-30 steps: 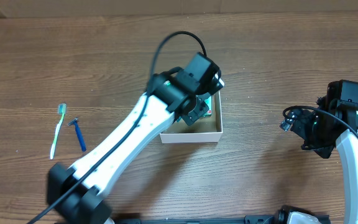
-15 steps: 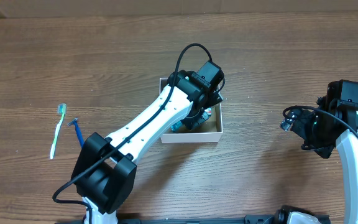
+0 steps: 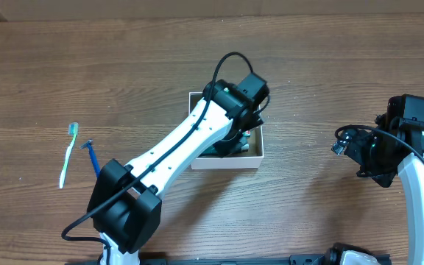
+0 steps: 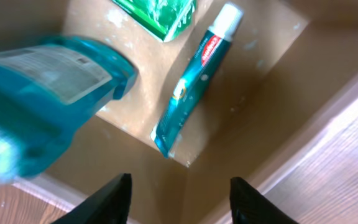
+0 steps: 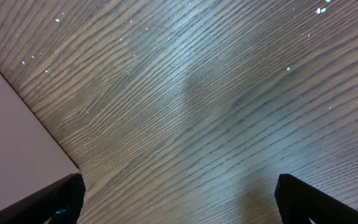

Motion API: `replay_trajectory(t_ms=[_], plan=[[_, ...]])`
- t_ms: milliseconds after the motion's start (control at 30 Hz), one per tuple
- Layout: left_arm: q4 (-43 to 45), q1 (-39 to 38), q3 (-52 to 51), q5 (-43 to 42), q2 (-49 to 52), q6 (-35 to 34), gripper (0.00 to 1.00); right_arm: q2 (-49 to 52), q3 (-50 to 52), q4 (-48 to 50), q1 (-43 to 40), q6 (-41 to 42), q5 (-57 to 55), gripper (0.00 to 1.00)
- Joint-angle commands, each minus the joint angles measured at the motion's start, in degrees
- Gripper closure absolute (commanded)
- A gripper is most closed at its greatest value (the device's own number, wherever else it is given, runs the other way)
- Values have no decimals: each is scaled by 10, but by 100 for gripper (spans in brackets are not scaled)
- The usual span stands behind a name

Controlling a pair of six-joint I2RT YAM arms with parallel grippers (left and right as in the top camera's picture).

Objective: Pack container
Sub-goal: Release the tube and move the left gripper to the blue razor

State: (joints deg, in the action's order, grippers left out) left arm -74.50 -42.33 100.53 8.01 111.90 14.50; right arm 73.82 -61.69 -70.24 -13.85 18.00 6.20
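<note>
My two arms: white shells, black joints.

From overhead, my left arm (image 3: 179, 143) is made of glossy white link shells broken by chunky black joint housings. A thin black cable (image 3: 219, 62) arches off its black wrist block. My right arm (image 3: 418, 180) has the same white shell and black wrist, with a small green light (image 3: 423, 134) glowing on it and a wrist cable (image 3: 353, 130) ending in a silver-grey plug (image 3: 337, 148). On the wrist cameras, the left gripper (image 4: 182, 199) and right gripper (image 5: 179, 199) show only matte black, blunt-edged fingertips along the bottom edge.
</note>
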Motion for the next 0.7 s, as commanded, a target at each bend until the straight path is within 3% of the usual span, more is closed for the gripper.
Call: replay_trajectory(t_ms=[0,100,133,333,467,667], plan=[[-39,-13,84,37,-48,-106,41,-10,-1,2,0,-3,3,0],[-64,6,106,82,-94,-184,33,-11,-1,3,0,-3,3,0],[-70,20,107,91,-113,-212,0,-10,-1,4,0,-2,4,0],[-134,203,104,83,-228,-368,0,-10,-1,5,0,-2,4,0],[-148,316,79,61,-269,-375,0,-10,-1,6,0,-2,4,0],[-91,448,-71,35,-325,-366,0,-10,-1,6,0,-2,4,0]])
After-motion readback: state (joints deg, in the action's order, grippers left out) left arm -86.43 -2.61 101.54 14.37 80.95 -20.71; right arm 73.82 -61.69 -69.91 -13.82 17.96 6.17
